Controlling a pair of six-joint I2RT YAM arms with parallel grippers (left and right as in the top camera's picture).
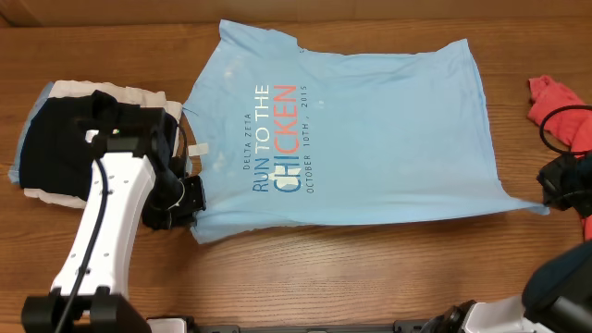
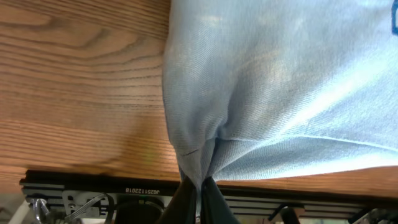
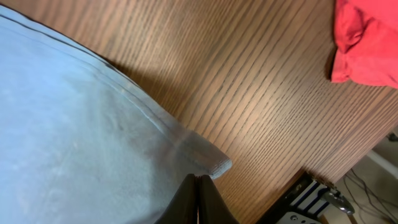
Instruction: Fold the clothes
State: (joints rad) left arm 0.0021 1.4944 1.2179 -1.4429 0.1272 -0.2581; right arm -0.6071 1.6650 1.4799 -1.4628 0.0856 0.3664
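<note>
Clenched on one corner each, my left fingers point(image 2: 210, 195) and right fingers point(image 3: 210, 200) grip the sky-blue T-shirt point(image 1: 370, 129), which lies spread flat on the desk point(image 1: 92, 37) between them, so I judge every fold is yet to make.

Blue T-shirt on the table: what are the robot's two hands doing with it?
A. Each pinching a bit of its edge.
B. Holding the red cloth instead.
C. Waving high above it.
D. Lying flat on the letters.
A: the left hand and the right hand are each shut on a pinch of the blue T-shirt, one at each end of its near edge. The red cloth lies apart from both hands.
</note>
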